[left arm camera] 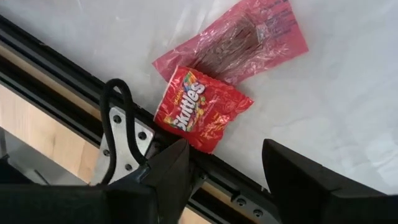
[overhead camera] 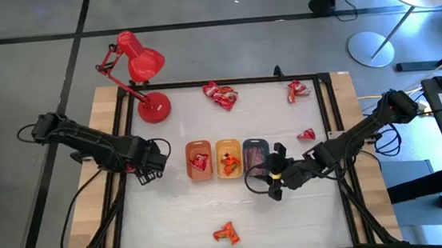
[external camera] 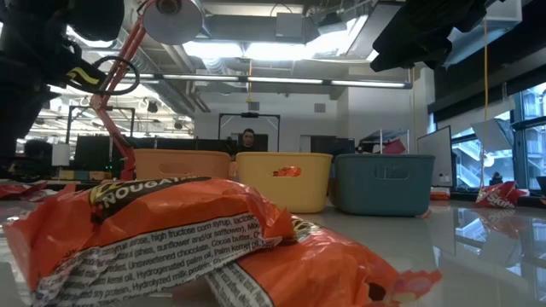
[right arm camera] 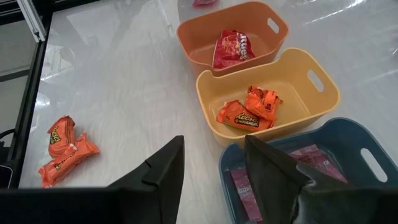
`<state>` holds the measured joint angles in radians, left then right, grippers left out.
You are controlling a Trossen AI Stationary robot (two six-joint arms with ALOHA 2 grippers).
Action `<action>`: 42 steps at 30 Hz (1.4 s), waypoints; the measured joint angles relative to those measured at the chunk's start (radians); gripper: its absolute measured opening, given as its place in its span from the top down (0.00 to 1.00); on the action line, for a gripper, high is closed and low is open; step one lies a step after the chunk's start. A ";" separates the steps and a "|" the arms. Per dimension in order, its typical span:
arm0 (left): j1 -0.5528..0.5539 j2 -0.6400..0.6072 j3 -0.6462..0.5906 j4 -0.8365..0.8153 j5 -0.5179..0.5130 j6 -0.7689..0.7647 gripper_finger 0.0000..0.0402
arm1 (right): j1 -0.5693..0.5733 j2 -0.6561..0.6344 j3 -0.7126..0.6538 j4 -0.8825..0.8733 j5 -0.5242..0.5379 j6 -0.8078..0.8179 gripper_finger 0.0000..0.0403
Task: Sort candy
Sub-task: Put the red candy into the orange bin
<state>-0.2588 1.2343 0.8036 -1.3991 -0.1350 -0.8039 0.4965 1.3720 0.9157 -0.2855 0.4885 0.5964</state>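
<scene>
My left gripper (overhead camera: 149, 169) (left arm camera: 227, 171) hangs open, pointing down, over the table's left edge. Below it a red Skittles candy pack (left arm camera: 200, 109) and a pink candy pack (left arm camera: 249, 40) lie flat on the table beside the black frame rail. My right gripper (overhead camera: 276, 180) (right arm camera: 214, 168) stands open and empty just near of the grey tray (overhead camera: 255, 155). The orange tray (right arm camera: 193, 34) holds a red pack (right arm camera: 232, 48), the yellow tray (right arm camera: 323, 93) holds orange packs (right arm camera: 249, 109), and the grey tray (right arm camera: 367, 149) holds pink packs (right arm camera: 311, 163).
Loose candy lies at the far edge (overhead camera: 221, 95), the far right (overhead camera: 298, 90), right of the trays (overhead camera: 306, 134) and near the front edge (overhead camera: 226, 233) (right arm camera: 65, 152) (external camera: 188, 247). A red desk lamp (overhead camera: 140, 71) stands at the far left. A black frame (overhead camera: 328, 106) rims the table.
</scene>
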 joint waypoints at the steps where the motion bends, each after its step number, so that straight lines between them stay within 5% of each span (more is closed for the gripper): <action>1: 0.000 0.000 0.000 0.000 0.003 0.000 0.52 | 0.000 0.000 0.000 0.000 0.000 0.000 0.59; 18: 0.000 0.000 0.000 0.000 0.106 -0.080 0.52 | 0.000 0.000 0.000 0.000 0.000 0.000 0.59; 42: 0.145 0.156 -0.032 0.149 0.018 -0.137 0.52 | 0.000 0.000 0.000 0.000 -0.002 -0.026 0.59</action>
<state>-0.1143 1.3902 0.7712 -1.2503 -0.1173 -0.9414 0.4969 1.3723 0.9154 -0.2859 0.4870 0.5705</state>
